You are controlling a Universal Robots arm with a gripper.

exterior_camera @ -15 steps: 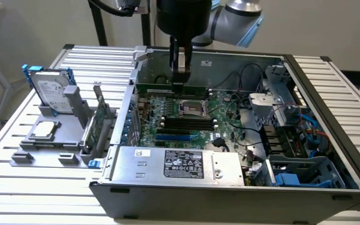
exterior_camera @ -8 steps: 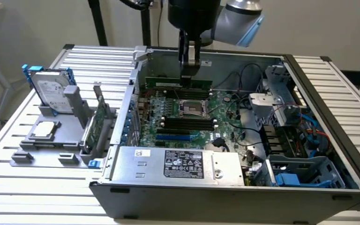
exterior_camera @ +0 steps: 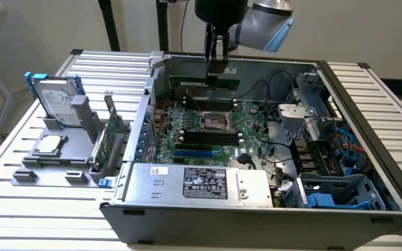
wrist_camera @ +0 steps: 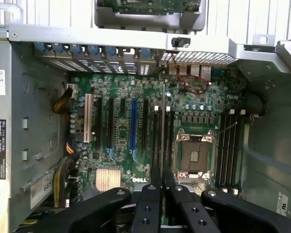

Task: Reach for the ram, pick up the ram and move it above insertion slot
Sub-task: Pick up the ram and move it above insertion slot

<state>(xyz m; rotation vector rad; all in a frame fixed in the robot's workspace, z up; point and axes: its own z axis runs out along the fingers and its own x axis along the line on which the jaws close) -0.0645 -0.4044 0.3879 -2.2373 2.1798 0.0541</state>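
The gripper [exterior_camera: 215, 67] hangs over the rear part of the open computer case [exterior_camera: 368, 157], its black fingers [exterior_camera: 219, 52] pointing down. The jaws are drawn nearly together and clamp the ram [exterior_camera: 204, 82], a narrow green stick held lengthwise and level, just under the fingertips. The stick is clear of the motherboard [exterior_camera: 208, 133], raised above the board's far edge near the case's back wall. In the wrist view the two finger pairs [wrist_camera: 146, 208] stand close with only a thin gap between them; the stick itself is hard to make out there, though a dark edge between the fingers may be it.

Below the gripper the motherboard lies flat in the case, the bare processor socket [wrist_camera: 194, 156] at its centre and black memory slots [wrist_camera: 228, 150] running on both sides of it. A power supply [exterior_camera: 201, 184] sits along the case's near edge.

On the slatted table [exterior_camera: 40, 209], beside the case's side wall, a grey fixture [exterior_camera: 47, 157] holds a hard drive [exterior_camera: 58, 102] with blue rails upright and a green expansion card [exterior_camera: 107, 138] on edge.
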